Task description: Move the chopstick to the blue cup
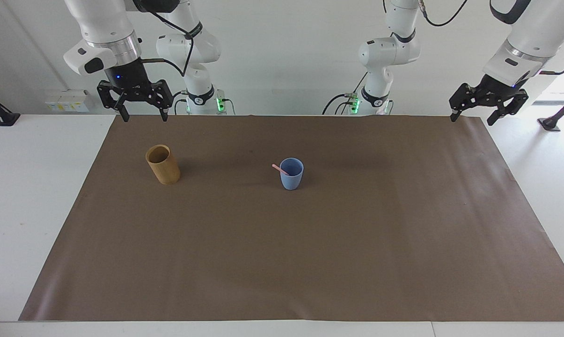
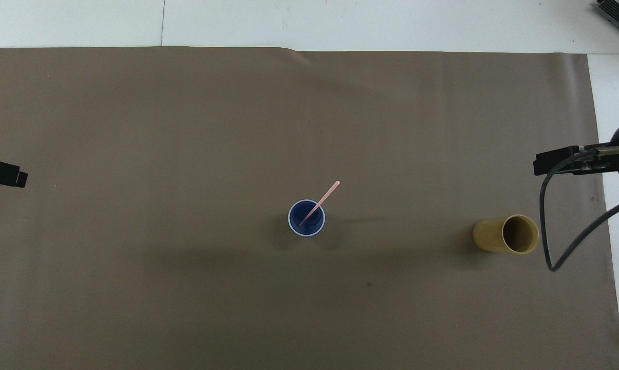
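Standing upright near the middle of the brown mat (image 1: pixel 310 262), the blue cup (image 1: pixel 291 174) holds one pink chopstick (image 2: pixel 319 204), lower end inside, upper end leaning over the rim toward the right arm's end of the table and away from the robots. The empty wooden holder (image 1: pixel 163 164) stands well apart, toward the right arm's end. The right gripper (image 1: pixel 141 113) hangs above the right arm's end of the mat, fingers spread, holding nothing; the left gripper (image 1: pixel 471 117) waits likewise, open and empty, at the mat's opposite end. Judged risk: the shallow cup supports little of the slanted stick, so any nudge could tip the stick out or topple the cup.
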Controlling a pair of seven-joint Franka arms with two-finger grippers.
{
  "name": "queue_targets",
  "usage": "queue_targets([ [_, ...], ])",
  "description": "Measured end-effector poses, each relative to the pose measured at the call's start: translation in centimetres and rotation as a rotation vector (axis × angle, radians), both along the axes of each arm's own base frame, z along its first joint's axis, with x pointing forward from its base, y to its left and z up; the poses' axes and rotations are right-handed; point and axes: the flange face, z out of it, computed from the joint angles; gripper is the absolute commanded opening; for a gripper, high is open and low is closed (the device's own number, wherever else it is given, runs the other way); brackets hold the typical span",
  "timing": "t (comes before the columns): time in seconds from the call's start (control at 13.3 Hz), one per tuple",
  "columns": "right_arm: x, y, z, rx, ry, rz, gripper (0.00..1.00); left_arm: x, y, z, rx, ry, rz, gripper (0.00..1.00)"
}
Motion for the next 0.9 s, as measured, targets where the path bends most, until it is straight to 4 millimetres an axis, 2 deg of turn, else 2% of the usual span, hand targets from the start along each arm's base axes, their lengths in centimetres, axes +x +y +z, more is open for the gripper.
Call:
queue_targets([
  [0.15,-0.09,-0.82,0.01,0.002,0.008,-0.014,1.00,0.00,0.00,0.00,0.000,0.000,0.000,1.00],
  [0.9,-0.39,-0.60,-0.32,0.002,0.039,-0.010,1.00,0.00,0.00,0.01,0.000,0.000,0.000,1.00],
])
